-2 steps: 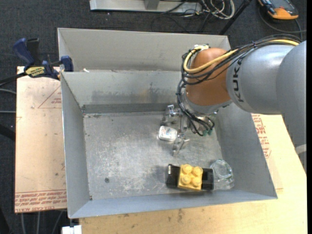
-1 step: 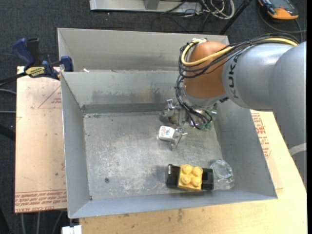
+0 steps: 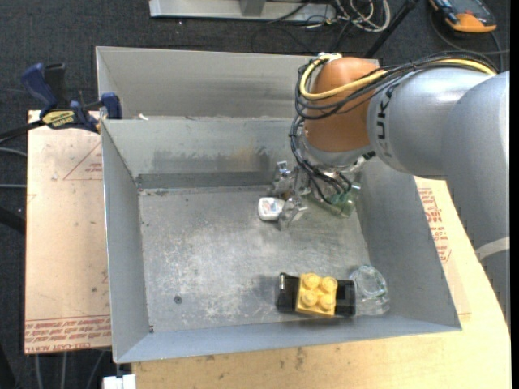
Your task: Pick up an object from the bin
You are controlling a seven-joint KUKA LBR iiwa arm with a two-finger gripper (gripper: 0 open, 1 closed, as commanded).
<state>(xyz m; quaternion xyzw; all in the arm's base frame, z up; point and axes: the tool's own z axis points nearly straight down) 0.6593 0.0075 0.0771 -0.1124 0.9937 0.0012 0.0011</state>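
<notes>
The gripper (image 3: 289,202) is low in the bin (image 3: 195,250), toward the back of the floor & right of centre, under the orange wrist cover (image 3: 345,108). How far it's open can't be told, & nothing is visibly clamped in it. Just to its left, touching or v. nearly so, lies a small white rounded piece (image 3: 270,209), prob. the pick target, judging by closeness alone.

Risk: the gripper seems offset to the right of the piece, so closing here could nudge it across the smooth metal floor, or pinch only its edge & drop it on the lift.

The piece looks compact, w/ no clear long axis or pointing direction readable.

Well apart, near the front wall, a yellow brick (image 3: 316,292) sits on a black block (image 3: 284,292) whose long axis runs left-right. A clear cup-like thing (image 3: 371,288) is just beside it on the right. No interference likely from these.
</notes>
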